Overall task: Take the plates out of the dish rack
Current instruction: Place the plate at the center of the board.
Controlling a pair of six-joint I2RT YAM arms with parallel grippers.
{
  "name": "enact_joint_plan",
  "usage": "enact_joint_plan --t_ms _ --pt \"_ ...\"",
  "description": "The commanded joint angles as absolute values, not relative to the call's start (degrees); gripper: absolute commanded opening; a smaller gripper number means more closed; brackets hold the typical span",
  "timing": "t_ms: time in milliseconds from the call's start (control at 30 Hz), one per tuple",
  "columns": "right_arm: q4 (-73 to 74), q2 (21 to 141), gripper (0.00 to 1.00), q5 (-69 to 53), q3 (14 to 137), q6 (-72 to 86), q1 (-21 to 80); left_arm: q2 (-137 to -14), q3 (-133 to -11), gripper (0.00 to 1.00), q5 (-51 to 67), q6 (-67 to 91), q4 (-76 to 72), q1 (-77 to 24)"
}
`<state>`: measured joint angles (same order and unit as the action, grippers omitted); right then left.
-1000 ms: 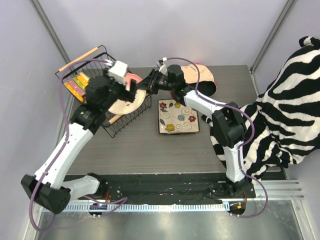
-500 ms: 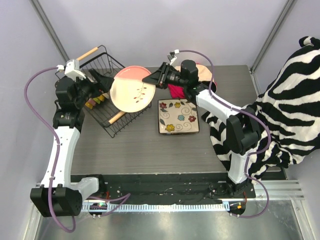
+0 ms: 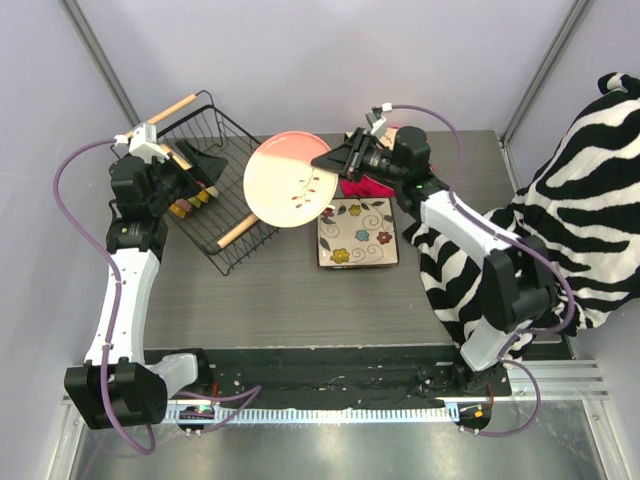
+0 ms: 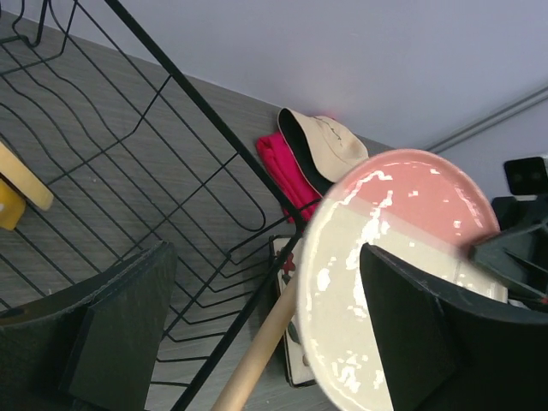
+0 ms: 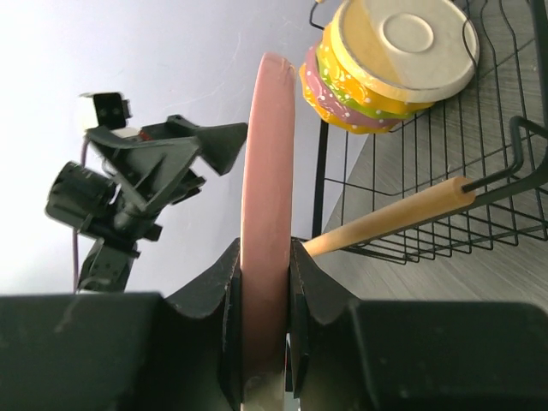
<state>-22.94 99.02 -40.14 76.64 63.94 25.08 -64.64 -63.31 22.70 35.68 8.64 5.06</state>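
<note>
plate: pink-and-cream plate (image 3: 290,180) on edge in the air above the bench (image 3: 300,300), between dish rack (image 3: 232,232) and square flowered plate (image 3: 357,232) | right gripper (image 5: 265,282): clamped on its rim, probably to clear the wires | left gripper (image 3: 200,168): jaws apart, empty, over the rack | rack: stacked plates (image 5: 385,60) not yet unloaded

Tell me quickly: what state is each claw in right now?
Left claw: open, holding nothing.
Right claw: closed on the rim of the pink-and-cream plate.
</note>
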Motion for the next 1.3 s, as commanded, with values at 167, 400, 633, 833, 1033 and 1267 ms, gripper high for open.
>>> enact_joint_plan --t_ms 167,400,633,833,1033,1267 --pt "-19.7 77.0 0.01 -41.2 68.0 58.3 22.1 -63.2 -64.2 0.93 23.4 32.0 9.7 5.6" --pt "-9.1 62.9 0.01 -37.0 56.7 53.3 21.6 -63.5 -64.1 0.92 24.2 31.6 9.4 5.5" --pt "-3.5 59.2 0.01 -34.2 48.0 50.4 21.7 -63.7 -64.0 0.92 25.1 31.7 9.1 5.6" --pt "-11.6 64.1 0.01 -33.7 42.7 52.4 24.7 -63.5 -63.8 0.93 25.1 31.5 8.9 5.5" --pt "-16.0 68.9 0.01 -30.4 43.2 52.1 30.1 -63.7 -64.1 0.93 27.0 30.1 8.9 4.9" --pt "-24.6 77.5 0.01 -30.8 43.6 54.5 32.4 -64.2 -64.1 0.93 27.7 30.1 8.9 4.5"
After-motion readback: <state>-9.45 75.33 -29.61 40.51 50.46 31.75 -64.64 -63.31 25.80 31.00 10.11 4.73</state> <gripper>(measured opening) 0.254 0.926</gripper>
